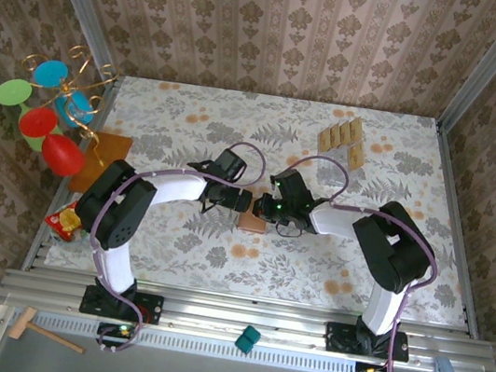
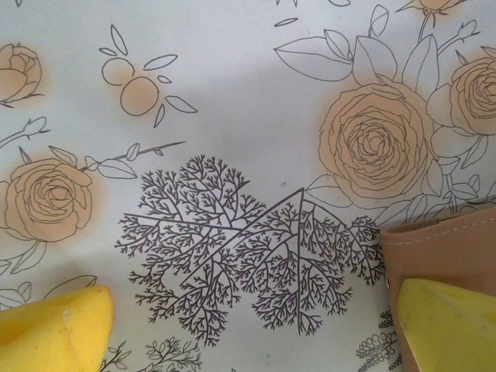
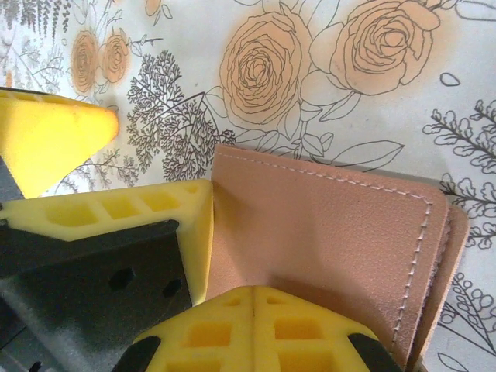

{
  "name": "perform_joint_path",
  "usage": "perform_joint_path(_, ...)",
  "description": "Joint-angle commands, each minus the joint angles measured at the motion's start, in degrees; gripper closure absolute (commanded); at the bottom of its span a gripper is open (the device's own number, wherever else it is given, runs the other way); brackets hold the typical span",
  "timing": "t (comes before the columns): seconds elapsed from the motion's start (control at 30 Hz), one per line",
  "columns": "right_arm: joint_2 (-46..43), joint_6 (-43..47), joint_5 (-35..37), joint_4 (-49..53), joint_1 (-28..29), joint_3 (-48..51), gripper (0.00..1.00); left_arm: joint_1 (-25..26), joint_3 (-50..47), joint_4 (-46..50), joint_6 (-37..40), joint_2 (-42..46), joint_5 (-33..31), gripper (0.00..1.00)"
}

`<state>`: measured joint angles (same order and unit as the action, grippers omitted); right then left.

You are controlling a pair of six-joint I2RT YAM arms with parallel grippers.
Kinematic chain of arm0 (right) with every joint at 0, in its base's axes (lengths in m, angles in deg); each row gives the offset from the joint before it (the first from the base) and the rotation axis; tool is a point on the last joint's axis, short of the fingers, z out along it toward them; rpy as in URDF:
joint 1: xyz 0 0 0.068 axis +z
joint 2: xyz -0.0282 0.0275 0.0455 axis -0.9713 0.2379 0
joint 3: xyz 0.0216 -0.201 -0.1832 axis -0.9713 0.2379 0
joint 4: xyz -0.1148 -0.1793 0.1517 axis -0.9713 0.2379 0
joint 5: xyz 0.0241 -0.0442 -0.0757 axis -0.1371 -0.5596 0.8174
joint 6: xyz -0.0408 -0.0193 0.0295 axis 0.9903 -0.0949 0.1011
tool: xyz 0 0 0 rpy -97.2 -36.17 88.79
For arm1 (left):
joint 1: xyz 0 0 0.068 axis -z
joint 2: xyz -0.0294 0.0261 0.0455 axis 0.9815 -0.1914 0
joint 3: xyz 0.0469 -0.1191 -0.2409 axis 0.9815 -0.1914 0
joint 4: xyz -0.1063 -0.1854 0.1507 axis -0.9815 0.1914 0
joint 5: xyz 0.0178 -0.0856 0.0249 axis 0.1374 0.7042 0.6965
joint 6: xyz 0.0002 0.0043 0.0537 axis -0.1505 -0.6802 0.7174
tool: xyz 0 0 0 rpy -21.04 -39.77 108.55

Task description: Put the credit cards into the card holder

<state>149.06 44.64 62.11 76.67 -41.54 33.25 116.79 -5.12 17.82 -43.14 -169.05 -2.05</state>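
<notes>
The card holder (image 1: pixel 252 224) lies closed on the flowered cloth at mid-table, a salmon-brown wallet with white stitching (image 3: pixel 333 240). My right gripper (image 1: pixel 266 210) is shut, its joined yellow fingertips (image 3: pixel 254 298) resting on the wallet's cover with nothing between them. My left gripper (image 1: pixel 242 200) stands open just left of the wallet. Its right finger (image 2: pixel 449 322) lies over the card holder's (image 2: pixel 442 244) edge, and its left finger (image 2: pixel 54 325) is over bare cloth. The credit cards (image 1: pixel 344 139), several tan rectangles, lie fanned at the back right, away from both grippers.
An orange-brown mat (image 1: pixel 106 156) and a wire tree of coloured discs (image 1: pixel 48 107) stand at the left edge. A red toy (image 1: pixel 63 219) sits at the near left. A wooden mallet (image 1: pixel 41 331) and a teal block (image 1: pixel 247 340) lie past the front rail.
</notes>
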Motion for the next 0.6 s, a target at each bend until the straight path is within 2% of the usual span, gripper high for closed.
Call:
perform_joint_path(0.0, 1.9, 0.1, -0.1, 5.5, -1.1, 1.4, 1.00, 1.2, -1.6, 0.1, 0.0, -4.5, 2.5, 0.05)
perform_joint_path(0.1, -0.5, 0.3, -1.6, 5.7, -1.1, -0.9, 1.00, 1.3, -1.5, 0.4, 0.0, -4.4, 2.3, 0.05)
perform_joint_path(0.3, -4.5, 1.2, 0.0, 8.1, -1.1, -3.7, 1.00, 1.6, -1.5, 0.5, 0.0, -4.4, 1.8, 0.05)
perform_joint_path(0.57, -3.5, 1.6, 0.9, 9.7, -1.1, -4.1, 1.00, 1.7, -1.5, 0.4, 0.1, -4.4, 1.7, 0.05)
